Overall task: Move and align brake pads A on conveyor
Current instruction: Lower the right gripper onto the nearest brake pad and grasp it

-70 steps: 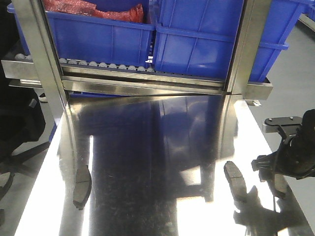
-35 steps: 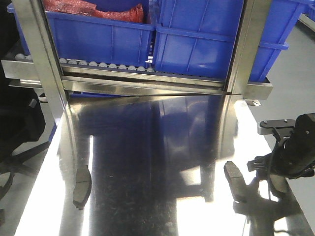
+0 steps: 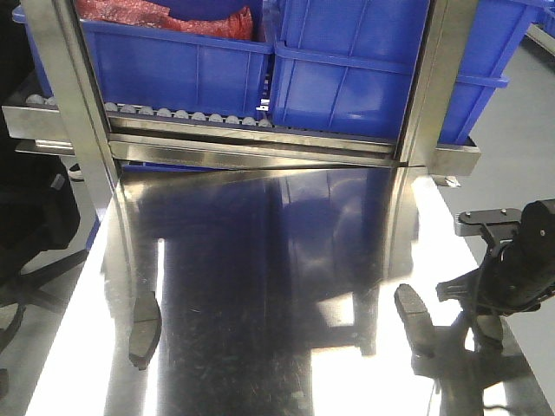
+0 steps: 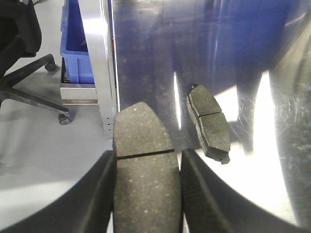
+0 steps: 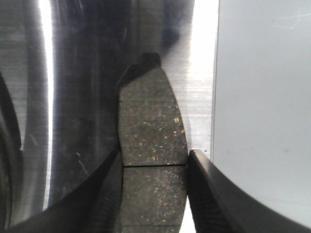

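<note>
Since each pad has to end up flat and squared on the conveyor, both arms seem to grip by the long edges, which leaves the face up and the ends free to line up. The left gripper (image 4: 146, 194) has its jaws closed narrowly on the left pad (image 4: 141, 136), one jaw on each long side. The right gripper (image 5: 153, 194) clamps the right pad (image 5: 150, 121) the same way. That pad's tip points to 12 o'clock over the tabletop (image 3: 260, 286), and grey floor (image 5: 262, 97) fills the 3 o'clock side, so it sits at the steel's edge. The left pad is lifted clear; whether the right one is too, I cannot tell. In the front view two loose pads lie on the steel, well apart: one (image 3: 143, 328) at 8 o'clock, the other (image 3: 414, 319) at 5 o'clock, just beside the right arm. The roller conveyor at 12 o'clock shows no pads, only blue bins, so I judge that all four pads are yet to be delivered. Up close the pads are dark grey, long and gently curved. The rough matte face is speckled with pale flecks, and a thin groove (image 4: 144, 155) crosses the middle.
</note>
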Motion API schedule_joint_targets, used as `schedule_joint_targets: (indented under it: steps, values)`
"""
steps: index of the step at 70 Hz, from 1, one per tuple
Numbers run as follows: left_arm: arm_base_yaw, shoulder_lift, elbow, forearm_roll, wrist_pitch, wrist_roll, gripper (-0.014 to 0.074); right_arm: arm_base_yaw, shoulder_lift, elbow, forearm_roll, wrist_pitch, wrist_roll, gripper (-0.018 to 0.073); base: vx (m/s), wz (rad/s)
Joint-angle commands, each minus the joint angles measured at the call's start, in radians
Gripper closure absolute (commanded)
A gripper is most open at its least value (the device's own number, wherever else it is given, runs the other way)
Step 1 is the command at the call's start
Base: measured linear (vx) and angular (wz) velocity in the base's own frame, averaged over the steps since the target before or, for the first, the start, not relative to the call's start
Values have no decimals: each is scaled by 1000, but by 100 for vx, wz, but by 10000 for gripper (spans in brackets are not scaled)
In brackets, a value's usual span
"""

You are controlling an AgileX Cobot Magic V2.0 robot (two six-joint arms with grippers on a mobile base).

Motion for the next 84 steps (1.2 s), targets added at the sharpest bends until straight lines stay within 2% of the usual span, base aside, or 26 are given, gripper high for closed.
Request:
schedule_joint_targets:
  steps: [1, 12, 23, 50, 63, 84]
  values:
    - [-7, -5, -27, -13, -78, -2, 496, -2, -36, -26, -11, -21, -9, 377, 0, 0]
    - [-7, -5, -27, -13, -78, -2, 496, -2, -36, -26, -11, -14, -9, 456, 0, 0]
    - [-7, -5, -27, -13, -78, -2, 496, -2, -40, -26, -11, -9, -9, 496, 0, 0]
    - [-7, -5, -27, -13, -78, -2, 496, 0, -172, -21, -10, 2, -16, 501, 0, 0]
    - [-7, -5, -27, -13, -78, -2, 496, 1, -280, -16, 7, 56, -20, 501, 0, 0]
    - [-7, -5, -27, -13, -78, -2, 496, 1, -531, 207, 48, 23, -35, 500, 0, 0]
